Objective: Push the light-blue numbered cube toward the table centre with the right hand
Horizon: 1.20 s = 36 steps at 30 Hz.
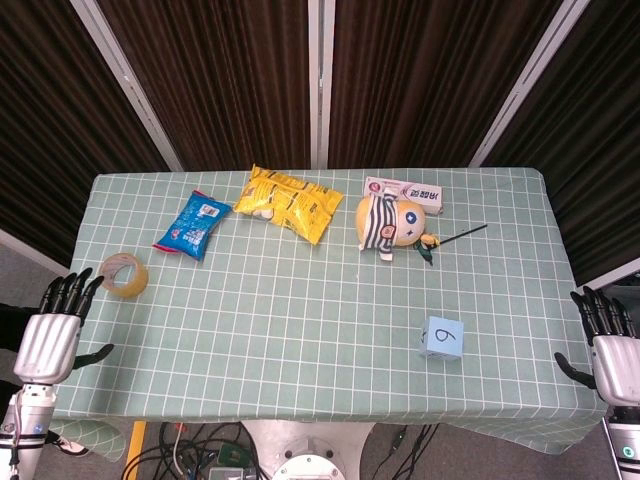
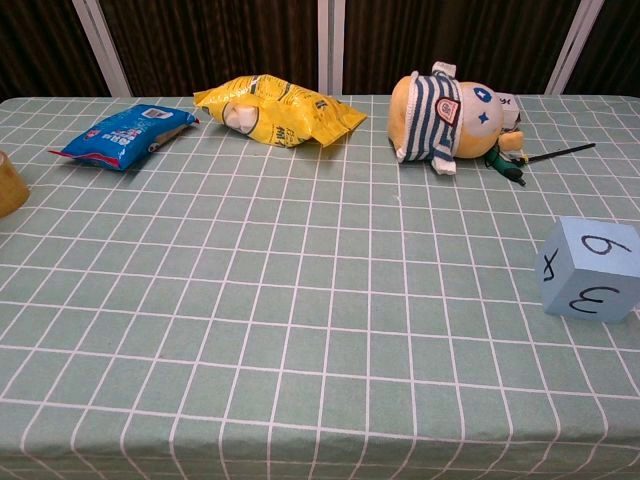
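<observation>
Light-blue numbered cube (image 1: pixel 442 338) lies at ten o'clock from the right hand (image 1: pixel 610 350), well apart; fingers spread, holding nothing.

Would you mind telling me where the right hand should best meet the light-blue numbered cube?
Probably its flat right-hand face. The cube sits squarely on the table, right of centre, and the right hand waits open beyond that edge, so coming in from the right sends it toward the centre.
</observation>
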Motion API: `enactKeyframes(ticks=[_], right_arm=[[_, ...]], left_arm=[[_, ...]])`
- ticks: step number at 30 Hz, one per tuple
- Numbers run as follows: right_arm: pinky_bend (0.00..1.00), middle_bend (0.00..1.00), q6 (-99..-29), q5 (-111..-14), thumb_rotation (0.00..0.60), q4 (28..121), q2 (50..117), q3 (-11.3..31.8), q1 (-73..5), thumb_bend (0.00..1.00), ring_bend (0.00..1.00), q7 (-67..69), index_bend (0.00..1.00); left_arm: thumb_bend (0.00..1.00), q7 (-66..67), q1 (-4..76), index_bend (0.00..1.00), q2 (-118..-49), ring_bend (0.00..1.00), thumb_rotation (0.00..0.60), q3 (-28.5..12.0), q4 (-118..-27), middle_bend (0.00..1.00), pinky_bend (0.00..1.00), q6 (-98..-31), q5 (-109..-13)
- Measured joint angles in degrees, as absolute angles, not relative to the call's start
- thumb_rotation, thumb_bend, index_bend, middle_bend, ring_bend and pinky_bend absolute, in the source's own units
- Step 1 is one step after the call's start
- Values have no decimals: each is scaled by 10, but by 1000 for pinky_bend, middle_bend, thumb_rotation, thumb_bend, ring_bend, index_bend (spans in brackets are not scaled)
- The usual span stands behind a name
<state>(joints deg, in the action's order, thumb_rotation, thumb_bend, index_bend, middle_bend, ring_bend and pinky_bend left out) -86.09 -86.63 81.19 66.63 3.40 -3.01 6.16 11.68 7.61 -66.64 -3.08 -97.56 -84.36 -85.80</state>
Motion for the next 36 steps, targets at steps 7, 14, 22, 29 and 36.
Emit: enactKeyframes(ticks=[7, 14, 22, 29, 36], right_arm=[[0, 0, -864, -870, 600, 818, 662, 34, -30, 210, 0, 58, 0], [56, 57, -855, -885, 600, 826, 652, 27, -36, 998, 30, 72, 0], [674, 819, -845, -896, 600, 829, 655, 20, -44, 1000, 743, 27, 0], [681, 870, -791, -905, 600, 849, 630, -15, -49, 1000, 778, -6, 70], [681, 873, -697, -880, 600, 899, 605, -36, -70, 1000, 778, -58, 194]], left_arm=[[0, 114, 77, 71, -668, 0, 600, -29, -973, 0, 57, -840, -857], [0, 119, 82, 71, -666, 0, 600, -31, -980, 0, 58, -832, -853], [0, 120, 82, 71, -668, 0, 600, -28, -977, 0, 58, -830, -853], [0, 116, 82, 71, -676, 0, 600, -22, -967, 0, 58, -825, -854], [0, 108, 84, 71, -683, 0, 600, -20, -957, 0, 58, -820, -854]])
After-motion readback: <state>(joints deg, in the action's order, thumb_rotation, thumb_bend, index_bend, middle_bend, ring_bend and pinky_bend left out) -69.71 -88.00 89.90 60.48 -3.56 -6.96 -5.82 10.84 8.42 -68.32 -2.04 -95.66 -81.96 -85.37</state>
